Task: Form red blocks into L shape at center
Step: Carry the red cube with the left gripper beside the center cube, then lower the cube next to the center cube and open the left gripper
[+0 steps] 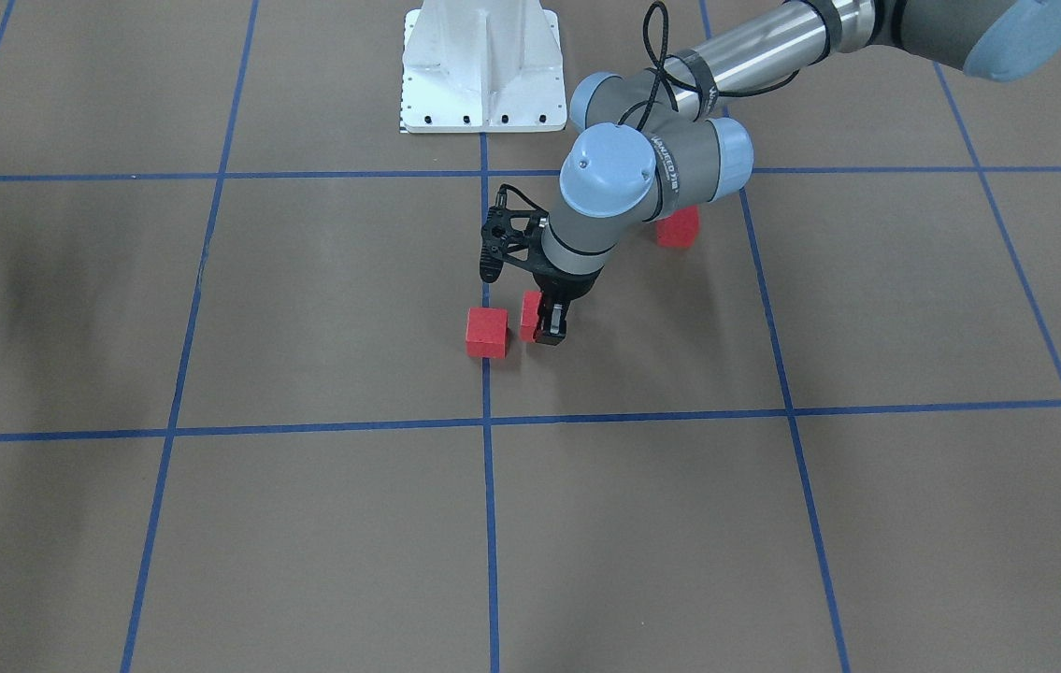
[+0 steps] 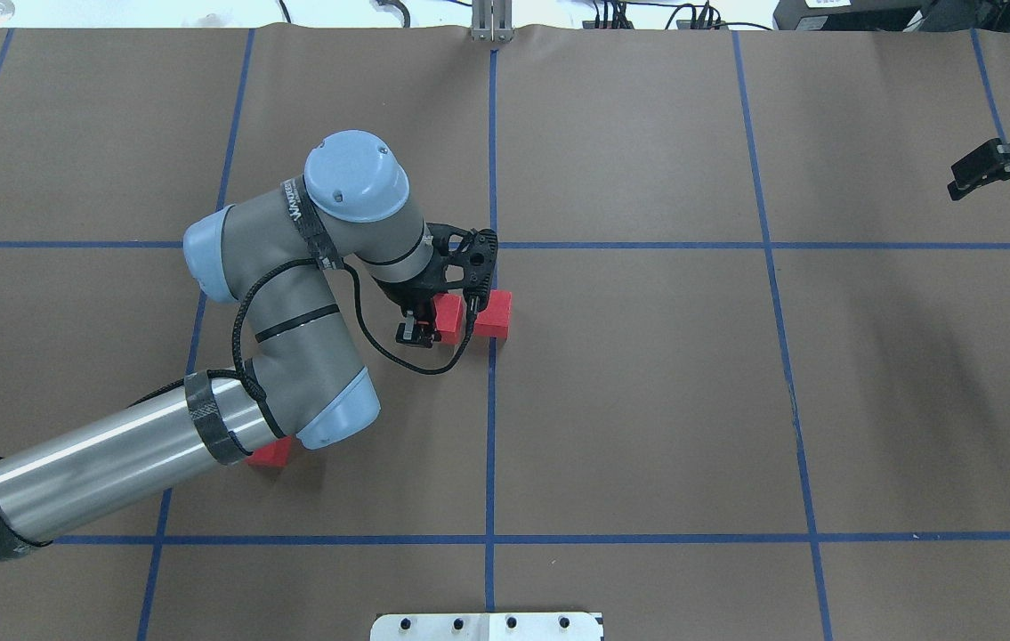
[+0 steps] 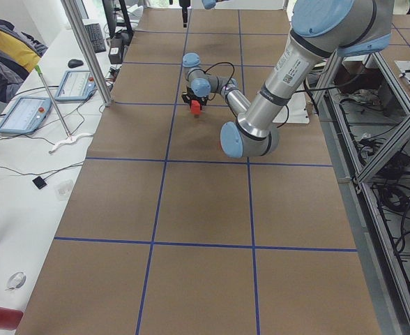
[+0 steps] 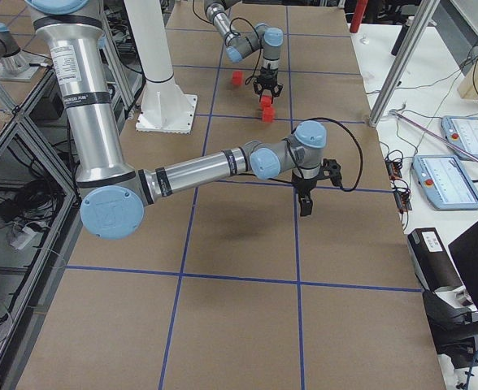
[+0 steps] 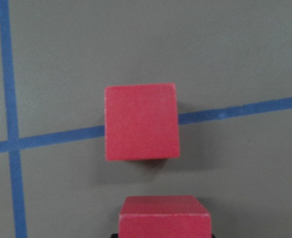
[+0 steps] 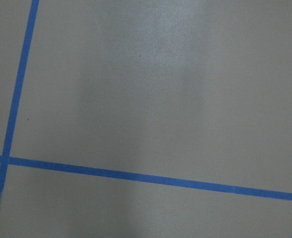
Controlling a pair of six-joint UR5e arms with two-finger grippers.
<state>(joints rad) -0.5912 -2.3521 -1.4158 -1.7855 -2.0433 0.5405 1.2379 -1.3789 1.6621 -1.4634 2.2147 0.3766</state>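
Third red block point(image 2: 271, 452): lay well apart from the other two, on the robot's left side. In the overhead view it was half hidden under the left arm's elbow. It looked like the last piece to fetch.
Left gripper point(image 2: 426, 328): pointed straight down with its fingers closed on the held red block point(image 2: 447, 317). It had nothing else in its grasp.
Held red block: sat just left of the block on the line. The left wrist view showed a thin strip of floor between the two, so they were not touching. I could not tell whether it rested on the floor or hung just above it.
Red block on the line point(image 2: 496, 313): sat across the centre tape line point(image 2: 491, 427), its faces roughly parallel to those of the held one.
Step in hand: most likely seating the second block against the first.
How to do it well: close the gap slowly and squarely, stopping at first contact so the placed block is not nudged off the tape. Set the block flat before releasing. Then open only a little and rise straight up so the fingers drag nothing sideways.
Right gripper point(image 2: 994, 165): hung far off to the right, well apart from the blocks. Its wrist view showed only bare floor and tape. I could not tell how far open it was.
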